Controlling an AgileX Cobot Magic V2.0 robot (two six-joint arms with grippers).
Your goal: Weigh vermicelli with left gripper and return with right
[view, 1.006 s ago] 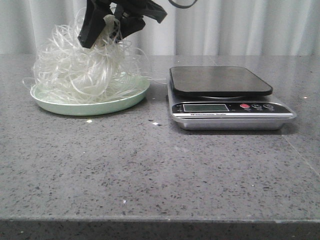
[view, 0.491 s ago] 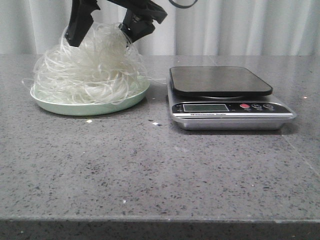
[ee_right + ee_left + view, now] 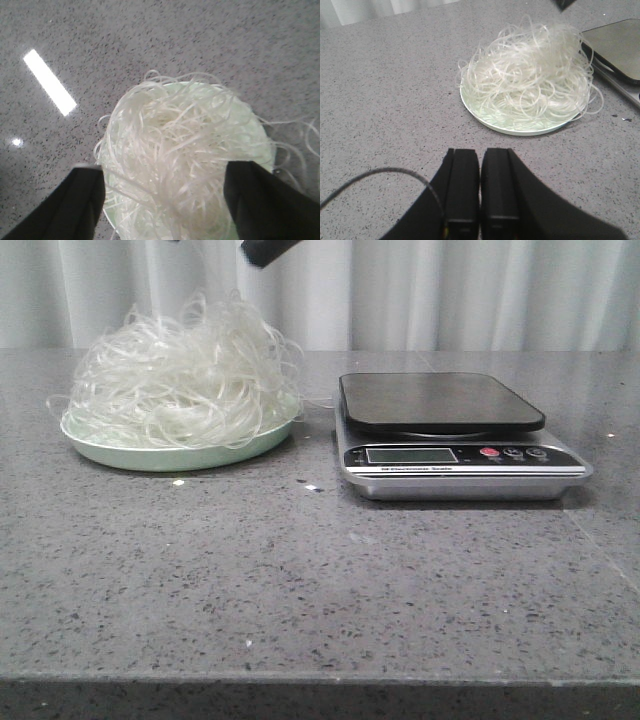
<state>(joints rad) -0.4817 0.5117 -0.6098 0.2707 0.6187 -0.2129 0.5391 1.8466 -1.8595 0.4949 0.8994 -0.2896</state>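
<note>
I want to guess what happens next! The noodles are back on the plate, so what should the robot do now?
Probably lift the right gripper a little higher and pull it away. Its fingers are spread wide above the noodles, which sit piled on the green plate, and the scale has nothing on it.

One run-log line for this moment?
vermicelli: heaped on plate | scale: bare | right pincer: open, above heap | left pincer: shut, empty

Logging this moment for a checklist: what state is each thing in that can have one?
vermicelli: piled loose on the plate, held by neither gripper.
plate: flat on the table, full.
scale: platform bare; display too small to read.
left gripper: shut, empty, away from the plate.
right gripper: open wide above the vermicelli, a few strands still trailing up to its fingers.
</note>
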